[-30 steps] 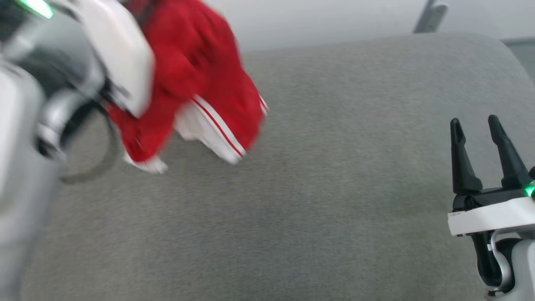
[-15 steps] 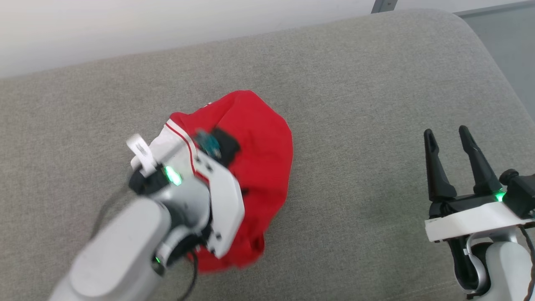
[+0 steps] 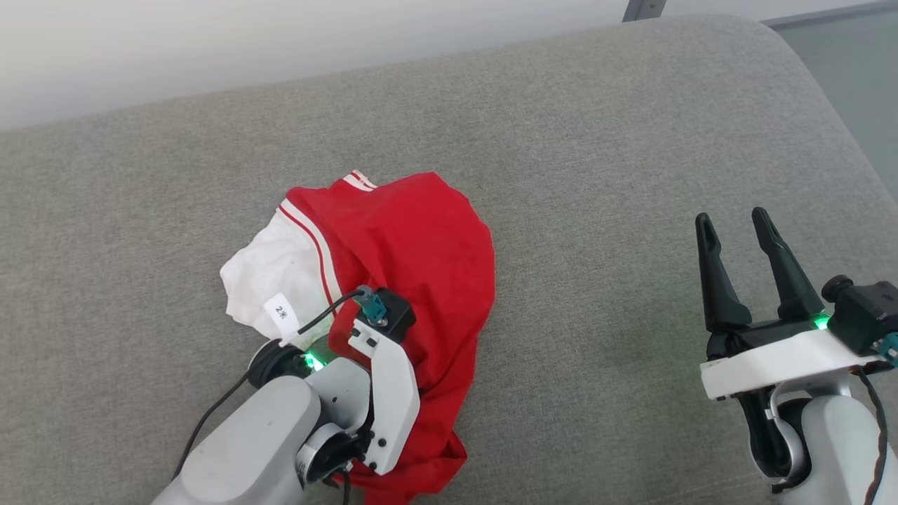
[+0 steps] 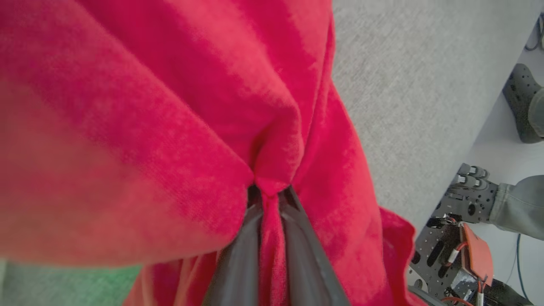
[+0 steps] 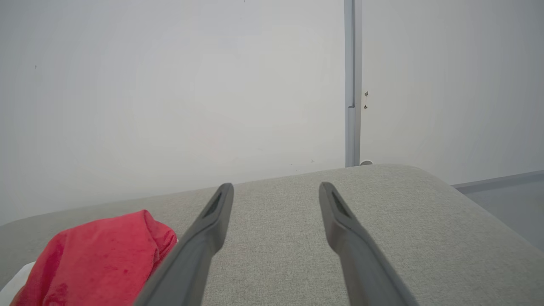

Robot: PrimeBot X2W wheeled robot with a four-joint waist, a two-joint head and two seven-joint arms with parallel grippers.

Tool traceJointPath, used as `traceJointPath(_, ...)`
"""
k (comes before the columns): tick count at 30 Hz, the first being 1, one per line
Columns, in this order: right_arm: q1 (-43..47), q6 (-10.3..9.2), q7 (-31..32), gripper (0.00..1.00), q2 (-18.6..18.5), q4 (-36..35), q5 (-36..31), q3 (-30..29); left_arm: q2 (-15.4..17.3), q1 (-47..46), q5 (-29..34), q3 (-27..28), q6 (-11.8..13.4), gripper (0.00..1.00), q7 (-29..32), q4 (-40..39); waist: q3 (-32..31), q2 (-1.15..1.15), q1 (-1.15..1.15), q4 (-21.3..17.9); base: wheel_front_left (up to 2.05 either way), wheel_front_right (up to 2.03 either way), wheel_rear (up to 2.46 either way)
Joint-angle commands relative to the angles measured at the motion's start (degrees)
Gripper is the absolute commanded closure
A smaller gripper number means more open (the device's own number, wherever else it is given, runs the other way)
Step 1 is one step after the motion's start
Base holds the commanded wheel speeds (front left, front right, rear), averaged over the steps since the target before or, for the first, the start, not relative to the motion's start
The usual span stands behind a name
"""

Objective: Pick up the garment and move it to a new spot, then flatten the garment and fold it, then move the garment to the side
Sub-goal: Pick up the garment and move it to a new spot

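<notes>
The garment (image 3: 421,252) lies in a crumpled red heap on the grey cushioned surface (image 3: 596,140), with a white red-striped sleeve (image 3: 273,273) spilling out on its left. My left arm's wrist housing (image 3: 393,393) rests over the heap's near side and hides the fingers there. In the left wrist view my left gripper (image 4: 270,197) is shut on a pinched fold of the garment (image 4: 170,106). My right gripper (image 3: 736,224) stands open above bare cushion at the right, well apart from the cloth. The right wrist view shows this gripper (image 5: 276,191) with nothing between its fingers and the garment (image 5: 97,259) at lower left.
The cushion ends in a rounded corner at the upper right, with floor (image 3: 863,70) beyond it. A pale wall (image 3: 210,42) runs along the far edge. In the left wrist view a dark shoe (image 4: 520,106) and robot hardware (image 4: 463,250) sit off the cushion's edge.
The camera tilted after the first frame. The garment, which hung in the air from my left gripper, now rests heaped on the cushion. My left wrist has drawn nearer, uncovering the white sleeve.
</notes>
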Motion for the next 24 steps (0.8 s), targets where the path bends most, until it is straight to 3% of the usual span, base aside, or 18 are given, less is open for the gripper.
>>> traceJointPath(1, -0.6, -0.01, -0.24, 0.0, -0.15, 0.31, 0.2, 0.1, -0.02, 0.09, 0.01, 0.13, -0.12, 0.53, -1.4, 2.32, -0.25, 0.0, 0.0, 0.24, 0.0, 0.0, 0.0)
traceJointPath(2, -0.6, -0.01, -0.28, 0.0, -0.27, 0.5, 0.23, 0.08, -0.27, -0.53, -0.22, 0.46, -0.33, 0.0, -2.16, 2.66, -0.44, 0.0, 0.0, 0.43, 0.0, 0.0, 0.0)
traceJointPath(12, 0.99, -0.01, -0.53, 0.0, -1.6, 0.67, -0.34, -0.96, 2.02, -1.9, -1.31, 5.39, -1.3, 0.0, -12.12, -2.89, -3.44, 0.0, 0.0, 3.92, 0.0, 0.0, 0.0)
traceJointPath(24, 4.11, -0.01, -1.67, 0.0, -2.53, 1.05, -1.37, -1.89, 7.75, 7.07, 0.24, 16.47, 1.73, 0.0, -38.41, -9.83, -8.28, 0.0, 0.0, 8.44, 0.0, 0.0, 0.0)
